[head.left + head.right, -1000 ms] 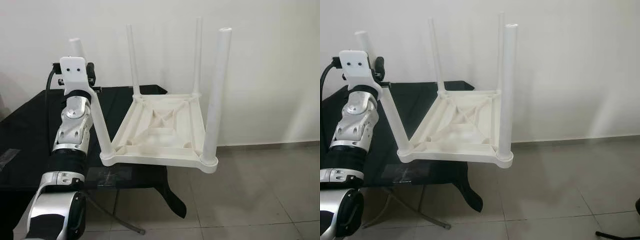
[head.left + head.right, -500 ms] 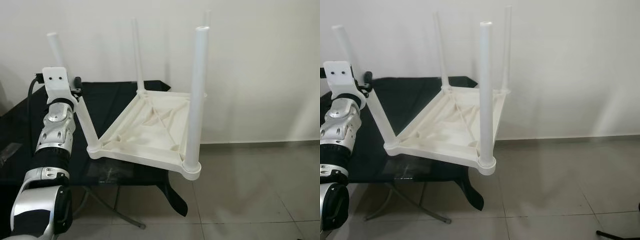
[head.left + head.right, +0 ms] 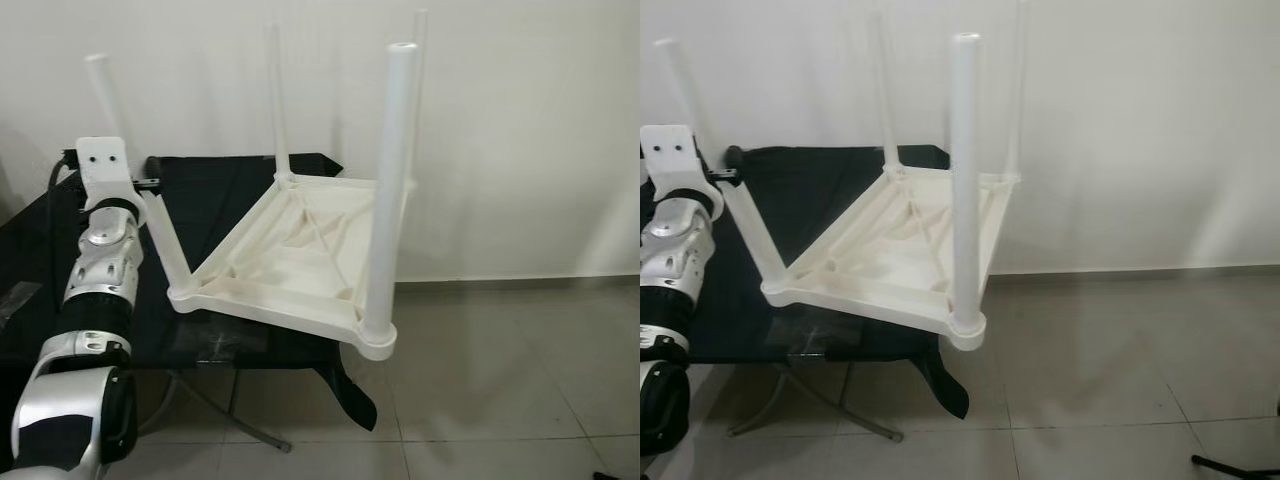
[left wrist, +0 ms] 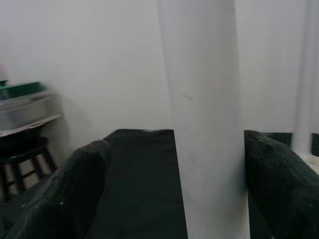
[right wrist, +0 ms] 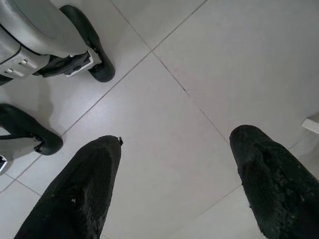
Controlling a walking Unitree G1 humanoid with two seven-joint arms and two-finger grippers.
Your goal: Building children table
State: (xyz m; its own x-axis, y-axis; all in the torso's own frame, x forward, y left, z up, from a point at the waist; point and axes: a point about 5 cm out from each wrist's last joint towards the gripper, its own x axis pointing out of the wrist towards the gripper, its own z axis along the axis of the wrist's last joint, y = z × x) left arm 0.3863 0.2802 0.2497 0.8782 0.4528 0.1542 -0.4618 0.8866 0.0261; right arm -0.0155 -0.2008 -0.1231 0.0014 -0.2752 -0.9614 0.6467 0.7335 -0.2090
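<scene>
Four legs up: white children table (image 3: 300, 255) is upside down, tilted, its far edge over the black bench (image 3: 215, 200), its near corner hanging out past the bench above the tiled floor (image 3: 500, 390). Left pincer (image 4: 174, 189) is around one leg (image 4: 204, 119) at the table's left corner; in the left wrist view that leg sits between the two black fingers (image 4: 75, 184), with a gap on one side, so contact cannot be told. Left arm (image 3: 100, 270) is raised by the bench edge. Right pincer (image 5: 169, 184) hangs idle, pointing at the floor, fingers (image 5: 84, 189) spread wide with nothing between them. White wall (image 3: 520, 130) behind.
</scene>
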